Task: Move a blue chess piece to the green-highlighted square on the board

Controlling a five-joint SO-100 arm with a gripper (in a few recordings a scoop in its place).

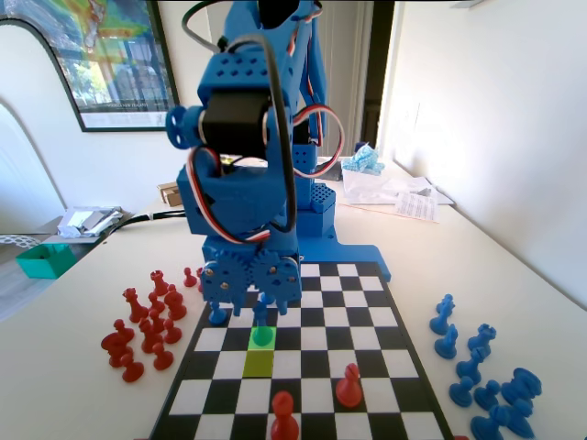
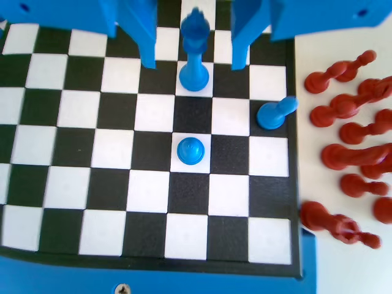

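The blue chess piece point(image 1: 263, 335) stands upright on the green-highlighted square point(image 1: 262, 344), lower centre of the fixed view, so the placement looks done. In the wrist view it sits mid-frame point(image 2: 190, 150), well below the hand point(image 2: 192, 55). The hand's jaws hang spread at the top edge, either side of a taller blue piece point(image 2: 195, 52) without touching it, grasping nothing. Red pawns point(image 1: 147, 325) crowd the surface point(image 1: 83, 302) off the board, at the left of the fixed view, apparently out of play.
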